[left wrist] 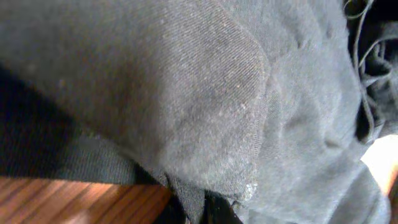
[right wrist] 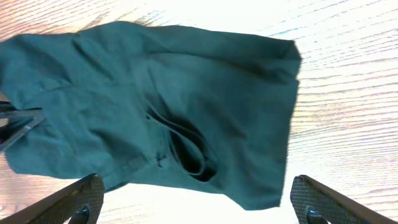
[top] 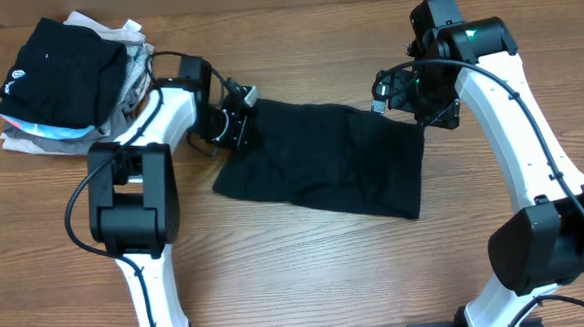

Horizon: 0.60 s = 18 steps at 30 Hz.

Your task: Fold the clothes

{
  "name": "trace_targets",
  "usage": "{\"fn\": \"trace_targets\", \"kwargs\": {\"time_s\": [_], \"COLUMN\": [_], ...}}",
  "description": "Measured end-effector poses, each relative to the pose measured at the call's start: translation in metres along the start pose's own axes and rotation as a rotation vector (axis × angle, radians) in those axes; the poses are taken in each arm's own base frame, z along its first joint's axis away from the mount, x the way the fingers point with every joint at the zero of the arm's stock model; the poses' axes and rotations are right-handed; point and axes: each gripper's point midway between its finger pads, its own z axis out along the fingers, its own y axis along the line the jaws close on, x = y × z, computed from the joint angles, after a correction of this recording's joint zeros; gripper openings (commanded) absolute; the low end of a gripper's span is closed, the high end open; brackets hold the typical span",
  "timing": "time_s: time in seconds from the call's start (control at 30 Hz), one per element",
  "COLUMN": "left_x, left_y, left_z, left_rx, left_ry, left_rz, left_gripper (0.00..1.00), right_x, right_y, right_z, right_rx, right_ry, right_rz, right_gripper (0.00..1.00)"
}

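Observation:
The black shirt [top: 322, 157] lies partly folded as a rough rectangle in the middle of the wooden table. My left gripper [top: 236, 121] is at the shirt's upper left corner. In the left wrist view the black fabric [left wrist: 186, 93] fills the frame, and a strip of it sits pinched between the jaws [left wrist: 202, 208]. My right gripper [top: 396, 91] hovers open and empty just above the shirt's upper right corner. In the right wrist view its fingers [right wrist: 199, 200] are spread wide over the shirt [right wrist: 155, 106]. No neck tag shows.
A pile of folded clothes sits at the table's back left: a black garment with a round white logo [top: 57, 68] on top of grey and white garments [top: 131, 47]. Bare wooden table [top: 328, 272] lies in front of the shirt.

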Motion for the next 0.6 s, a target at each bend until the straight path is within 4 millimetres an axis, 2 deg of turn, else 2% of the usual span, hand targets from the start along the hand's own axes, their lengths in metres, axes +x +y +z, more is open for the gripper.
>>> {"fn": "trace_targets", "kwargs": {"time_s": [0.13, 0.23, 0.27, 0.3, 0.33, 0.37, 0.4, 0.5, 0.6], "left_x": [0.005, 0.011, 0.013, 0.015, 0.017, 0.018, 0.018, 0.019, 0.016], "left_y": [0.009, 0.019, 0.023, 0.026, 0.030, 0.033, 0.034, 0.038, 0.033], "left_z": [-0.018, -0.034, -0.039, -0.044, -0.049, -0.054, -0.058, -0.069, -0.080], "left_rx": [-0.034, -0.081, -0.097, -0.115, -0.133, -0.150, -0.166, -0.207, -0.232], "left_ry": [0.032, 0.064, 0.075, 0.084, 0.092, 0.099, 0.104, 0.108, 0.097], "left_rz": [-0.072, -0.122, -0.135, -0.147, -0.157, -0.164, -0.168, -0.170, -0.155], "left_gripper": [0.04, 0.04, 0.04, 0.04, 0.04, 0.04, 0.04, 0.04, 0.04], "right_x": [-0.001, -0.003, -0.004, -0.004, -0.004, -0.004, -0.003, 0.003, 0.015], "right_y": [0.002, 0.005, 0.007, 0.008, 0.010, 0.012, 0.015, 0.021, 0.031], "right_z": [0.000, 0.001, 0.002, 0.003, 0.006, 0.009, 0.014, 0.030, 0.052], "right_rx": [-0.009, -0.026, -0.035, -0.045, -0.057, -0.070, -0.085, -0.129, -0.177], "right_ry": [-0.002, -0.009, -0.011, -0.011, -0.010, -0.008, -0.003, 0.021, 0.054], "right_rz": [-0.001, -0.003, -0.006, -0.009, -0.015, -0.009, -0.012, -0.015, -0.034], "right_gripper": [1.00, 0.93, 0.85, 0.68, 0.42, 0.20, 0.04, 0.04, 0.04]}}
